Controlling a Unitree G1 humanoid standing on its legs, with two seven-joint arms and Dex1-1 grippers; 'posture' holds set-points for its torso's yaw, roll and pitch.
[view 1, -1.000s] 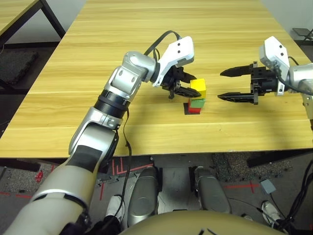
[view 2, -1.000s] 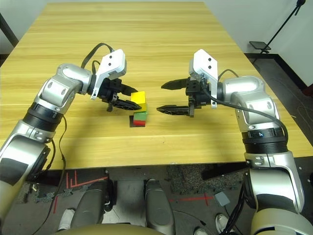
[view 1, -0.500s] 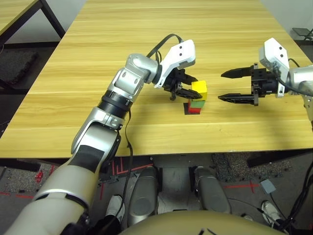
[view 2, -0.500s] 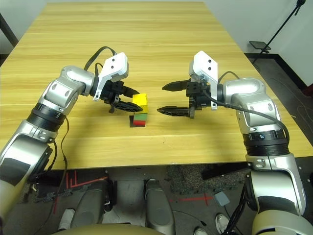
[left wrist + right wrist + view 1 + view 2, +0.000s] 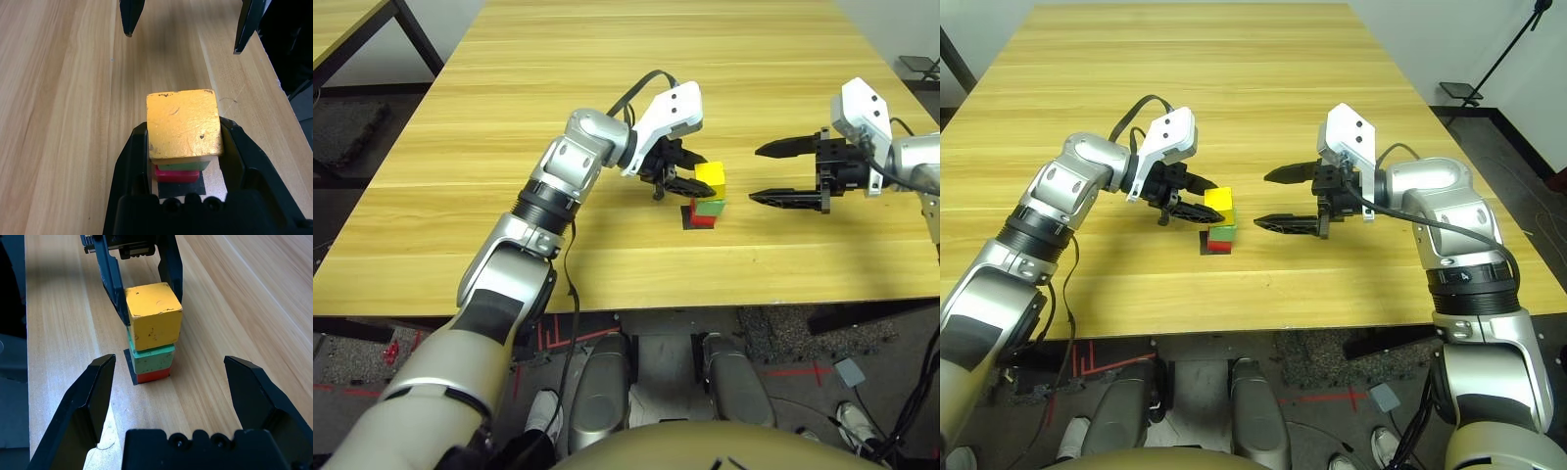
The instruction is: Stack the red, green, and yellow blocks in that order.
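The yellow block (image 5: 710, 175) is at the top of a stack, with my left gripper (image 5: 702, 173) shut on its two sides. Its underside meets the green block (image 5: 152, 358), which rests on the red block (image 5: 154, 375). The yellow block sits slightly askew over the green one. The red block stands on a flat black square patch (image 5: 178, 188) on the table. My right gripper (image 5: 754, 173) hangs open to the right of the stack, a short gap away, its fingers pointing at it with nothing between them.
The wooden table (image 5: 607, 88) stretches bare beyond and to both sides of the stack. Its front edge runs close below the arms. A second table's corner (image 5: 342, 29) shows at the far left.
My left arm has shifted slightly down and toward me, and the yellow block has stayed over the green one. The right gripper has held still and open.
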